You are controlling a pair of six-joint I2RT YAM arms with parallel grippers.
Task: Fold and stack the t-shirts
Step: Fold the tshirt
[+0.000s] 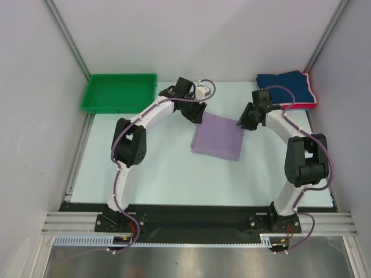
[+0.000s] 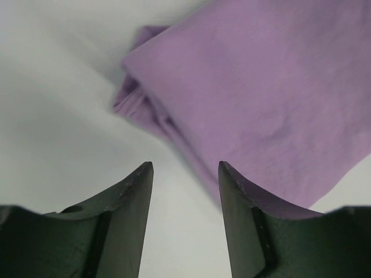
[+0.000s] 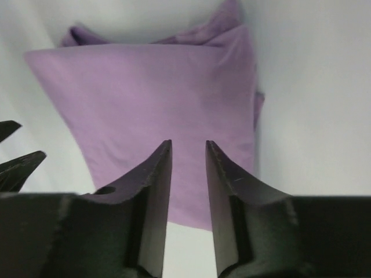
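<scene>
The pale lavender t-shirt (image 1: 217, 136) lies folded into a rectangle at the table's middle. It also shows in the left wrist view (image 2: 261, 98) and the right wrist view (image 3: 145, 92). The navy blue t-shirt (image 1: 283, 86) lies folded on top of the pink-red t-shirt (image 1: 305, 105) at the back right. My left gripper (image 1: 196, 114) hovers at the lavender shirt's far left corner, open and empty (image 2: 185, 168). My right gripper (image 1: 242, 123) hovers at its far right corner, open and empty (image 3: 189, 145), above the cloth.
A green plastic tray (image 1: 93, 95) stands at the back left. White walls and metal posts enclose the table on three sides. The left gripper's fingertips (image 3: 20, 165) show at the left edge of the right wrist view.
</scene>
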